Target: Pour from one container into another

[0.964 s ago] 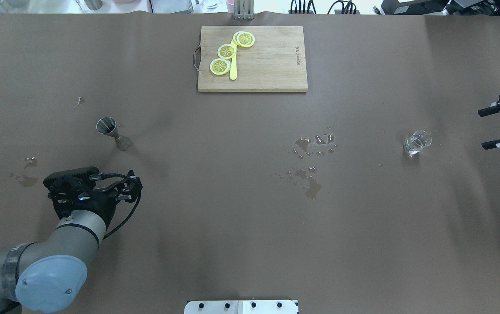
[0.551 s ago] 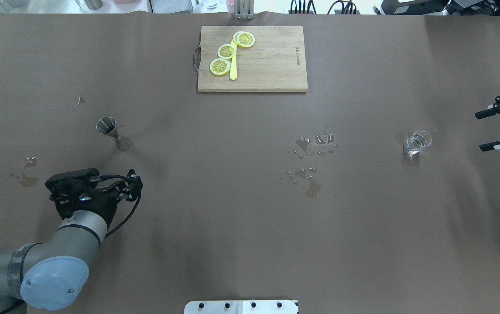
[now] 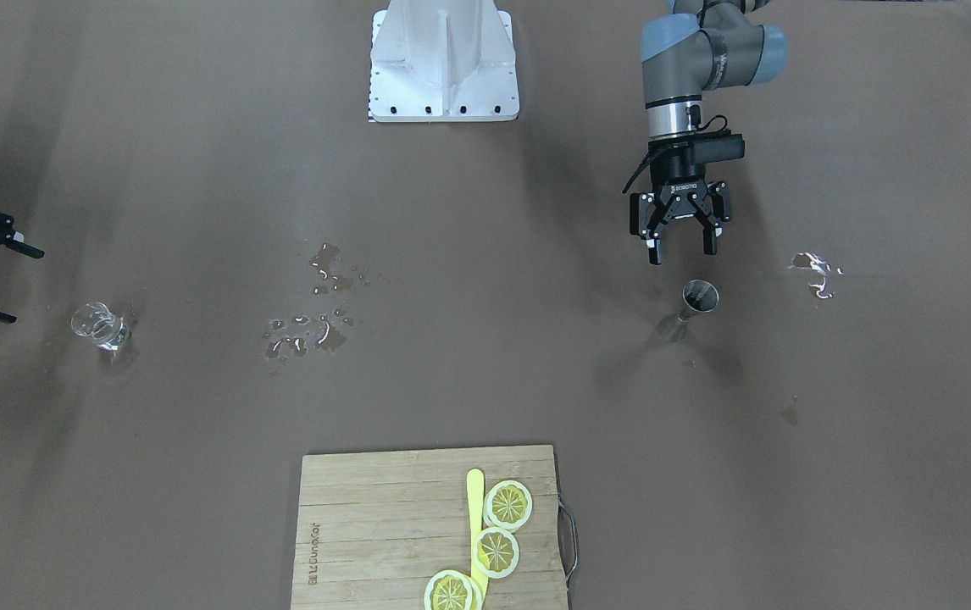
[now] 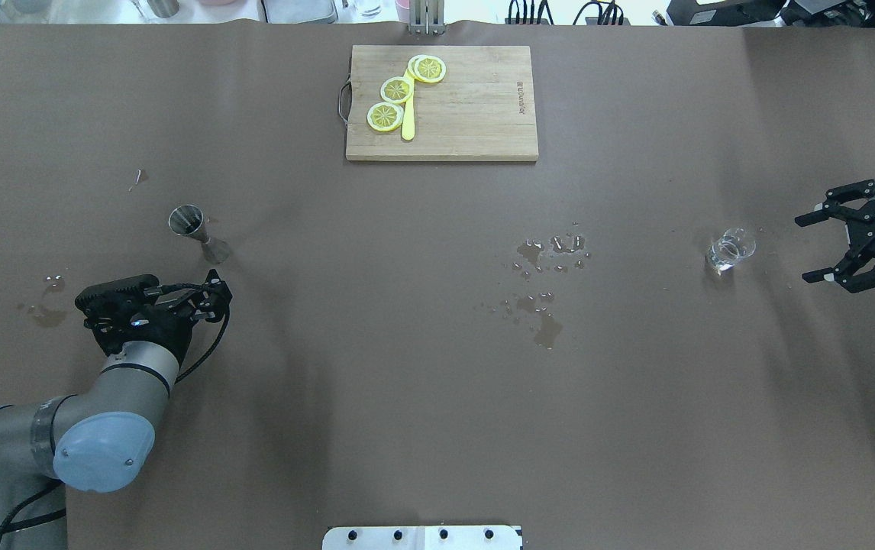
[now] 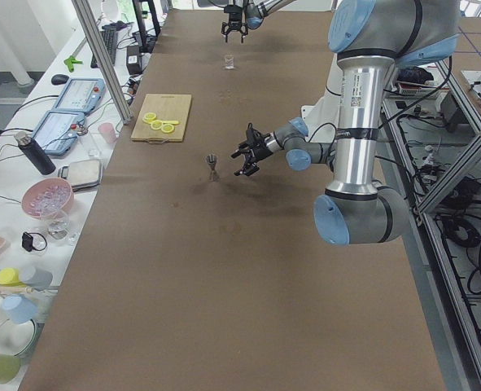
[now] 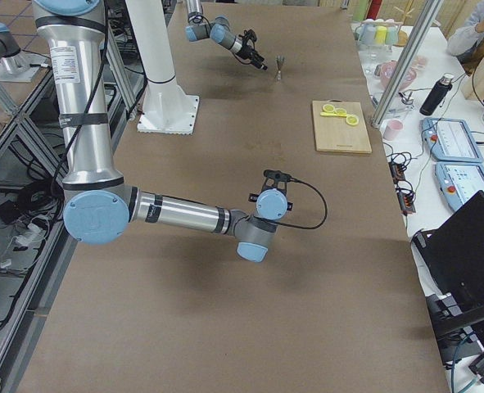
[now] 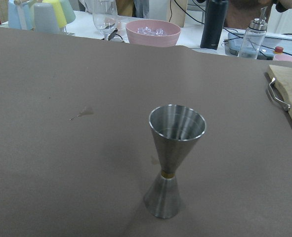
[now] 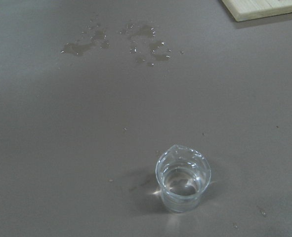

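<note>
The small clear glass cup with a spout [image 4: 729,250] stands on the brown desk [image 4: 407,428] on the robot's right side, and it looks like it has some water in it. The shiny metal measuring cup shaped like two cones [image 4: 193,227] stands upright on the robot's left side. Both arms are reaching, and nothing is held yet. The right pincer [image 4: 804,250] is spread wide and empty, near the glass cup but not touching it. It should slide in flat so one finger goes on each side, then squeeze softly and keep the cup straight so no water spills. The left pincer [image 3: 680,250] is open and empty too, close beside the metal cup. It should aim for the thin middle. Compared with a second ago, both pincers have come closer to their cups, and the cups have not moved.
</note>
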`<state>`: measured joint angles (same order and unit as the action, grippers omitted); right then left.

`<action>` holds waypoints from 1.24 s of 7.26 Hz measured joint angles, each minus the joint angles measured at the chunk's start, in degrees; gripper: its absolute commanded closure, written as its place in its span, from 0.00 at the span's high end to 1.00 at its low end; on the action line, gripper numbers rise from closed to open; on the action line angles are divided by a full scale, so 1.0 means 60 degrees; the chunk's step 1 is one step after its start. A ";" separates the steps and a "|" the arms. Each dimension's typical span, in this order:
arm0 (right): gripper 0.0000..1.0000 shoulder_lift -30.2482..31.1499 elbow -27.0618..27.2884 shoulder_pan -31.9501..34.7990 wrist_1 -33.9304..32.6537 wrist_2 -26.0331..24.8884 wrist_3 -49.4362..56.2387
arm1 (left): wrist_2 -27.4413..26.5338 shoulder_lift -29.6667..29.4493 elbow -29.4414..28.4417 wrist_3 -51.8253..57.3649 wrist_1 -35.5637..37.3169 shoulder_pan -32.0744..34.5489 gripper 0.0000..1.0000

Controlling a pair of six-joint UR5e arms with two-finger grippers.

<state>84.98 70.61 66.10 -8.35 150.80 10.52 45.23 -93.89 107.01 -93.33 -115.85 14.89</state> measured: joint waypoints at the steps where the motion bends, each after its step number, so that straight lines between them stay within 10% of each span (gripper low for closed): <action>1: 0.99 -0.0070 -0.0105 -0.0095 0.0002 -0.0046 0.0004 | -0.0088 -0.0059 -0.0111 0.0007 -0.0068 0.0067 0.95; 9: 0.96 -0.0620 -0.0737 -0.0838 0.0000 -0.0856 0.0019 | -0.1341 -0.1227 -0.1829 0.0524 -0.0320 0.0233 0.87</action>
<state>81.26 66.19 61.07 -8.35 145.67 10.63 37.18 -101.25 96.04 -90.19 -117.77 16.29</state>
